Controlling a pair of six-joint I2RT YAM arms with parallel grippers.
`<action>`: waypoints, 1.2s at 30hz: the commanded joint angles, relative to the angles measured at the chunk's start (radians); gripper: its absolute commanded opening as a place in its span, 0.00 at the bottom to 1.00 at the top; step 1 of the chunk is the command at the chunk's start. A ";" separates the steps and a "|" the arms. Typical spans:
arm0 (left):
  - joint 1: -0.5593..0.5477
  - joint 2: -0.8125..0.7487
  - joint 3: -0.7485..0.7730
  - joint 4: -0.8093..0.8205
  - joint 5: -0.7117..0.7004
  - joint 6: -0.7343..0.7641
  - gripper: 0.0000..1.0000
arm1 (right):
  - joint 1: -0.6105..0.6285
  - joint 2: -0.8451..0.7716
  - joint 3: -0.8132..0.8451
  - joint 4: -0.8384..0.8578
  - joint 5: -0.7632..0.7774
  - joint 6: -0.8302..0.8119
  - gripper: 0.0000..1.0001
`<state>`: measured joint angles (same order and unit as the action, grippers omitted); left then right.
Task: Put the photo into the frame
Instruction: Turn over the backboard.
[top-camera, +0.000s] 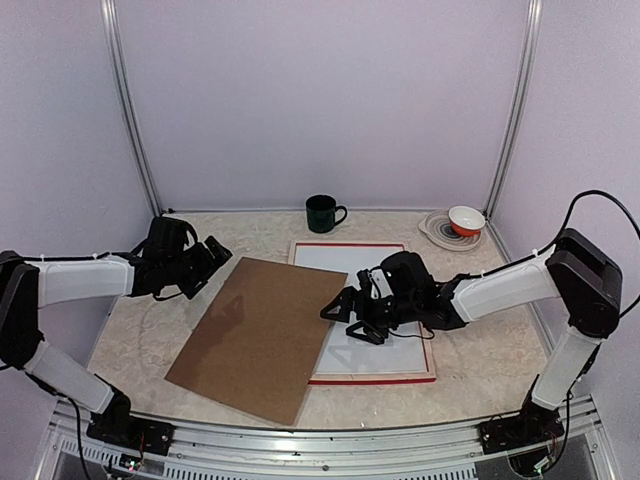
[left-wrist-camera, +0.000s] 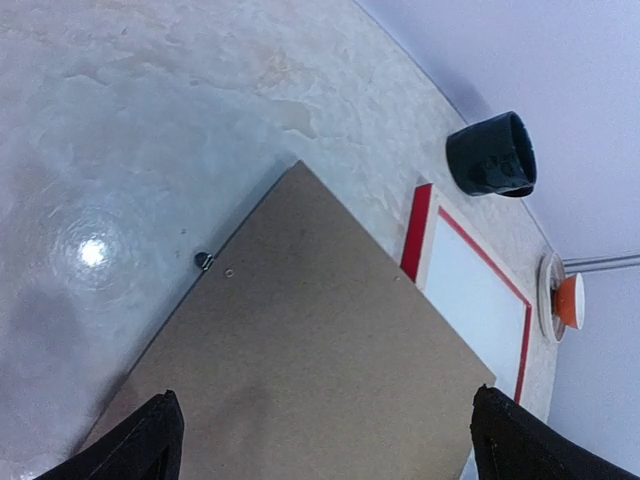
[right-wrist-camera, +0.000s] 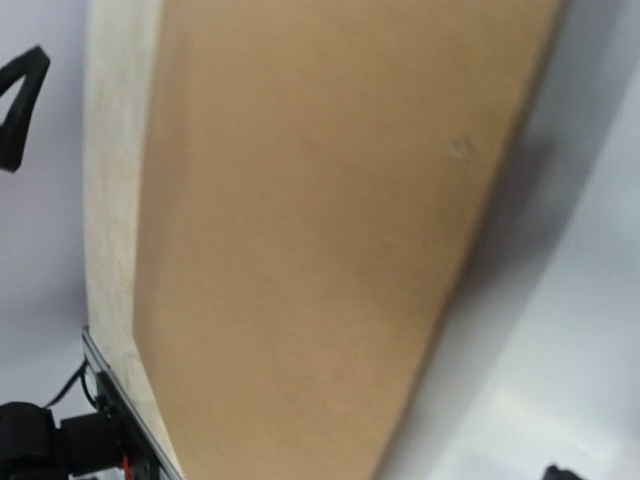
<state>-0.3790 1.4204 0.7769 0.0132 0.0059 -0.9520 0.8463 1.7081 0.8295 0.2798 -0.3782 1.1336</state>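
The frame (top-camera: 370, 380) lies flat at centre right and shows its red edge (left-wrist-camera: 415, 232). A plain white surface (top-camera: 380, 265) fills its inside; I cannot tell whether this is the photo's back, and no printed side shows. A brown backing board (top-camera: 260, 335) lies askew, its right edge over the frame's left side. My right gripper (top-camera: 345, 315) hovers open low over that overlap, with the board (right-wrist-camera: 320, 230) close under its camera. My left gripper (top-camera: 212, 258) is open above the board's far left corner, its fingers (left-wrist-camera: 150, 440) spread wide over the board (left-wrist-camera: 300, 340), holding nothing.
A dark green mug (top-camera: 322, 213) stands at the back behind the frame. At the back right, a white and orange bowl (top-camera: 465, 220) sits on a plate. The table's metal rail runs along the near edge by the arm bases.
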 joint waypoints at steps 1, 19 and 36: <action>0.016 0.023 -0.050 -0.035 -0.036 0.038 0.99 | 0.020 0.053 0.058 0.020 -0.039 0.025 0.95; 0.018 0.105 -0.087 -0.056 -0.115 0.091 0.99 | 0.020 0.145 0.124 0.046 -0.079 0.044 0.96; -0.018 0.169 -0.106 -0.021 -0.083 0.082 0.99 | 0.021 0.185 0.169 0.254 -0.173 0.084 0.99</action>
<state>-0.3916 1.5673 0.6853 -0.0032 -0.0948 -0.8715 0.8600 1.8919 0.9737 0.3973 -0.5018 1.1988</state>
